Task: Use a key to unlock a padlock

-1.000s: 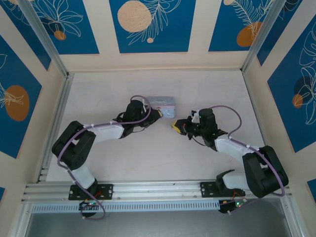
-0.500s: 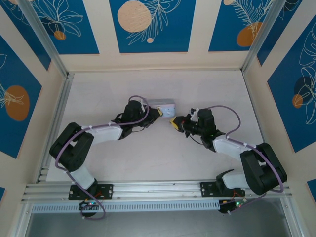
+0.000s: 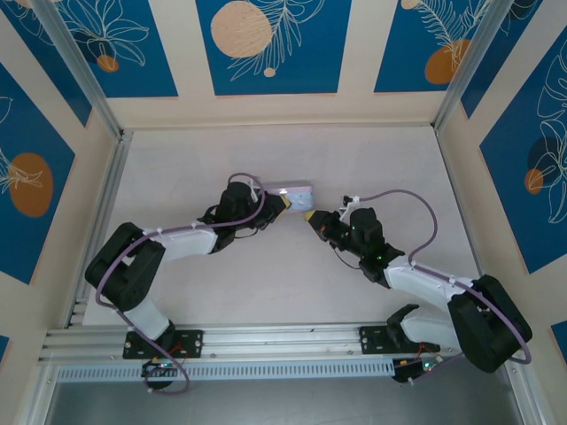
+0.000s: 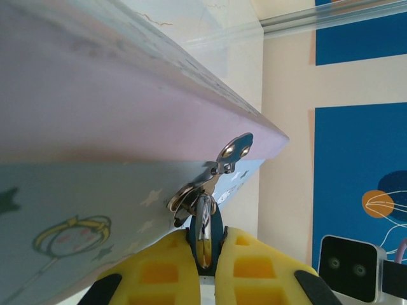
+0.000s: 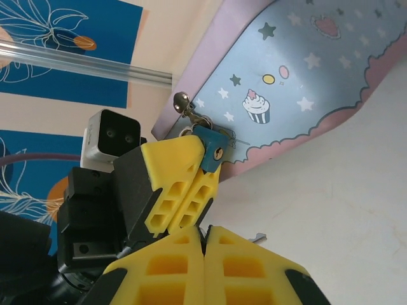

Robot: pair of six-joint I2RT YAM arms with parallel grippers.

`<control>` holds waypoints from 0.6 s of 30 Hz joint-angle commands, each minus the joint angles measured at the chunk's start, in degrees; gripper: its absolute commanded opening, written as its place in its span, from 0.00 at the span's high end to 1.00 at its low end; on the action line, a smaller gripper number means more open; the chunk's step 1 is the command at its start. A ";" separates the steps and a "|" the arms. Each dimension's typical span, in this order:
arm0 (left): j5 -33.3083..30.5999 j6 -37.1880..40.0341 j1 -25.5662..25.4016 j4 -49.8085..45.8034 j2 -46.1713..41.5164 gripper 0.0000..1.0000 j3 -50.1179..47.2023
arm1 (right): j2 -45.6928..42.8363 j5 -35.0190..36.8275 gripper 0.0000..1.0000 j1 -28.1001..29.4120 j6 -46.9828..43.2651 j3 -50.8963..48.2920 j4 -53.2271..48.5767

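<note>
Two bent arms nose-to-nose beside tin [image 5: 305,82]; left tool [image 4: 205,254] tight around padlock [image 5: 210,152], right tool [image 5: 203,240] pinched together.

1. The tin box [image 3: 296,189] sits near the middle of the pale table [image 3: 372,150], its long side across the view.
2. The left gripper [image 3: 285,204] reaches in from the left, its tip at the tin's near edge (what it pinches is too small to tell).
3. The right gripper [image 3: 309,215] points up-left, yellow fingertips together, just beside the tin's near right corner and close to the left gripper.
4. Purple cables [image 3: 399,193] loop over both bent arms.
5. Blue panels [image 3: 266,44] line the walls, printed with leaf outlines and orange discs.
</note>
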 commanded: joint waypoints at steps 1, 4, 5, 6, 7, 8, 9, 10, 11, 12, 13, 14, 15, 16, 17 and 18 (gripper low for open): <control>-0.66 -0.51 0.56 3.48 -2.20 1.00 -0.51 | -2.07 5.33 1.00 0.80 -6.65 -1.52 -1.23; -0.65 -0.49 0.62 3.42 -2.24 1.00 -0.47 | -3.91 6.19 1.00 1.50 -9.56 -1.56 -2.58; -0.65 -0.48 0.62 3.48 -2.20 1.00 -0.53 | -4.41 6.26 1.00 1.61 -10.48 -1.49 -2.82; -0.66 -0.46 0.62 3.46 -2.19 1.00 -0.51 | -4.81 6.27 1.00 1.69 -11.28 -1.45 -2.89; -0.65 -0.39 0.62 3.42 -2.19 1.00 -0.46 | -5.27 6.19 1.00 1.75 -12.29 -1.43 -3.03; -0.74 -0.41 0.63 3.39 -2.20 1.00 -0.50 | -5.59 6.01 1.00 1.87 -13.18 -1.27 -3.37; -0.74 -0.38 0.61 3.40 -2.13 1.00 -0.47 | -5.85 5.80 1.00 1.87 -14.08 -1.17 -3.52; -0.74 -0.40 0.61 3.38 -2.11 1.00 -0.42 | -6.18 5.43 1.00 1.92 -14.83 -1.14 -3.36; -0.74 -0.37 0.58 3.40 -2.15 1.00 -0.44 | -6.58 5.21 1.00 1.96 -15.75 -1.08 -3.32; -0.74 -0.41 0.56 3.35 -2.13 1.00 -0.51 | -7.09 5.41 1.00 2.13 -16.39 -1.06 -3.71; -0.82 -0.35 0.63 3.24 -2.16 1.00 -0.51 | -7.51 5.43 1.00 2.27 -17.18 -0.94 -4.03; -0.82 -0.35 0.60 3.31 -2.11 1.00 -0.49 | -7.93 5.56 1.00 2.39 -17.97 -0.70 -4.81; -0.92 -0.35 0.56 3.27 -2.11 1.00 -0.42 | -8.05 5.71 1.00 2.40 -18.24 -0.30 -5.83; -0.92 -0.36 0.56 3.23 -2.12 1.00 -0.38 | -8.14 5.71 1.00 2.32 -18.17 -0.06 -6.59; -0.91 -0.39 0.61 3.24 -2.13 1.00 -0.34 | -8.14 5.56 1.00 2.23 -17.74 -0.02 -6.53; -0.91 -0.42 0.59 3.30 -2.12 1.00 -0.33 | -8.09 5.65 1.00 2.18 -16.84 0.40 -7.42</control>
